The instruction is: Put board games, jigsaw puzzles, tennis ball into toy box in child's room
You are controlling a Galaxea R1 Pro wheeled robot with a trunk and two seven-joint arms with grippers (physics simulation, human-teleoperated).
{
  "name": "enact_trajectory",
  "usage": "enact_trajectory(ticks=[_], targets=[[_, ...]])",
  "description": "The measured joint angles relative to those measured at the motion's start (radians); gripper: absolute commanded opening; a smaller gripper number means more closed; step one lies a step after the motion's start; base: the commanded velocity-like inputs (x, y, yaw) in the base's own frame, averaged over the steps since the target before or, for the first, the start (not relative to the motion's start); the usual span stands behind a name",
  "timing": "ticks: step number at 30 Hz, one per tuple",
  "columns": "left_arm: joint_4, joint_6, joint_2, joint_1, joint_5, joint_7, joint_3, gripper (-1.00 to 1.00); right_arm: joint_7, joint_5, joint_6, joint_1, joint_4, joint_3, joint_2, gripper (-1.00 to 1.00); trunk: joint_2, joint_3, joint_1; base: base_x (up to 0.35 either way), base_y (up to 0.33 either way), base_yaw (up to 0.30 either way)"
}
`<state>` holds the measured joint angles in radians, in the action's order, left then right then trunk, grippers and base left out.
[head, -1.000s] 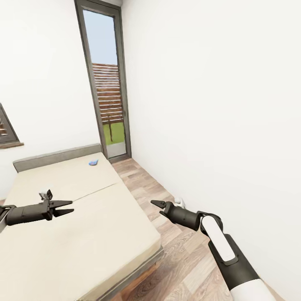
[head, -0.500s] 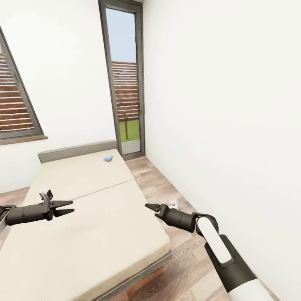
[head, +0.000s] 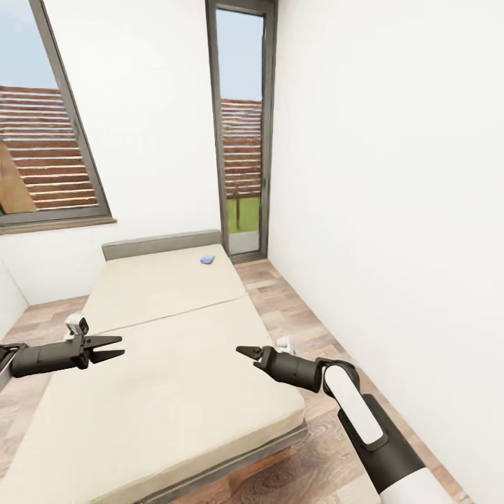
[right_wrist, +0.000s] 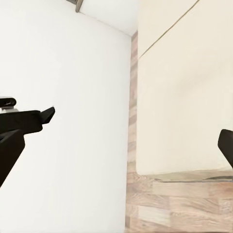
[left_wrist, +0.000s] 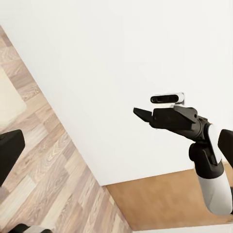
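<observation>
Beige mattress of the bed (head: 161, 364), head view: small blue board game (head: 207, 260) lying near the grey headboard (head: 162, 244); left pincer (head: 115, 347) and right pincer (head: 243, 352), both empty, fingers apart, held over the mattress. Left wrist view: right pincer (left_wrist: 141, 114) against white wall (left_wrist: 97, 73), above wood floor (left_wrist: 53, 165). Right wrist view: left pincer (right_wrist: 47, 115), mattress edge (right_wrist: 184, 97) beyond

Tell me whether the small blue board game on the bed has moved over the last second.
No. The blue board game keeps its spot near the bed's headboard corner; its drift across the head view comes from the camera turning.
</observation>
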<state>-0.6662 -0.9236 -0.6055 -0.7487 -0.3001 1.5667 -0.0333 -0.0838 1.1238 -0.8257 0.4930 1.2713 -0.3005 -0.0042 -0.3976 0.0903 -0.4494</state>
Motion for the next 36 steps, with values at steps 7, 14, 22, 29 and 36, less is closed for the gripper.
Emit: enact_trajectory(ticks=[7,14,22,29,36], targets=[[0.0,0.0,0.0,0.0,0.001,0.0,-0.001,1.0,0.0,0.0,0.001,0.0,0.0,-0.002,0.0,1.0,0.0,0.006,0.0,0.0,-0.034,0.186],[0.0,0.0,0.0,0.0,0.001,0.0,0.0,1.0,0.0,0.0,0.001,0.0,0.001,-0.001,0.0,1.0,0.0,0.007,0.0,0.0,-0.095,0.037],[0.0,0.0,0.001,0.0,0.0,0.0,0.0,1.0,0.001,-0.001,0.003,0.0,0.002,-0.002,0.001,1.0,0.0,0.007,0.0,0.0,-0.106,0.006],[0.0,0.0,0.001,0.0,0.0,0.0,-0.001,1.0,0.0,-0.001,0.003,0.0,0.003,-0.001,0.0,1.0,0.0,0.007,0.0,0.0,-0.108,0.001],[0.0,0.0,0.001,0.0,0.0,0.0,0.0,1.0,0.001,-0.001,0.004,0.0,0.012,0.0,0.0,1.0,0.0,0.007,0.0,0.0,-0.109,0.0]])
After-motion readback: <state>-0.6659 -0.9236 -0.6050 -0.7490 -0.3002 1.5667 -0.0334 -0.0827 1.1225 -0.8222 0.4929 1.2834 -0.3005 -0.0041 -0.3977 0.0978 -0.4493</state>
